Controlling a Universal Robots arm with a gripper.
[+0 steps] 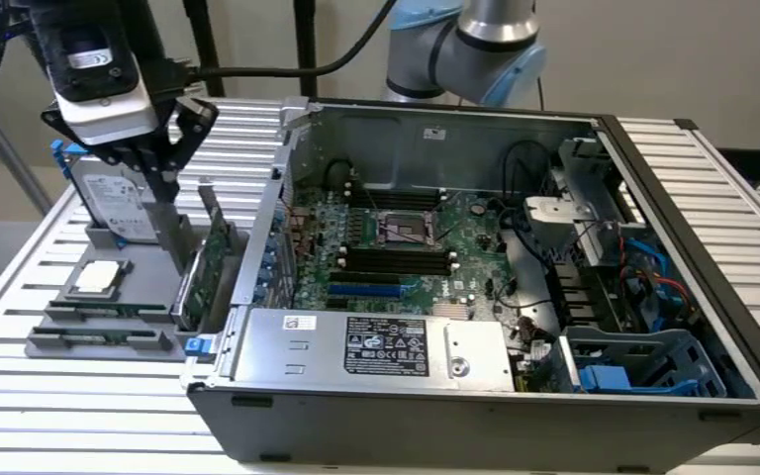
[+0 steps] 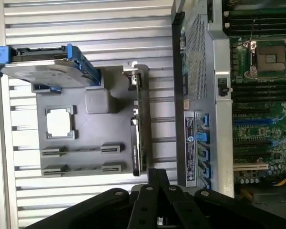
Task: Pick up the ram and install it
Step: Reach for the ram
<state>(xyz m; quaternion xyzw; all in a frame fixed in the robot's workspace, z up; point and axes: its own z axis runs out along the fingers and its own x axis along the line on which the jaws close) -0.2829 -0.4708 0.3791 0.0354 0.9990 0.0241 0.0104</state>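
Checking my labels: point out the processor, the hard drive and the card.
processor (image 1: 99, 278): exterior view, middle of its silver lid.
hard drive (image 1: 114, 203): exterior view, its labelled face.
card (image 1: 209, 282): exterior view, green board's side.

Matt grey metal computer case (image 1: 486, 421)

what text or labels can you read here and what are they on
Nothing can be read for certain.
On the power supply, a black label: too small to read.
Beside it, a white sticker: too small.
The hard drive label: blurred.
On the case back, a strip label: blurred, with a round blue logo.
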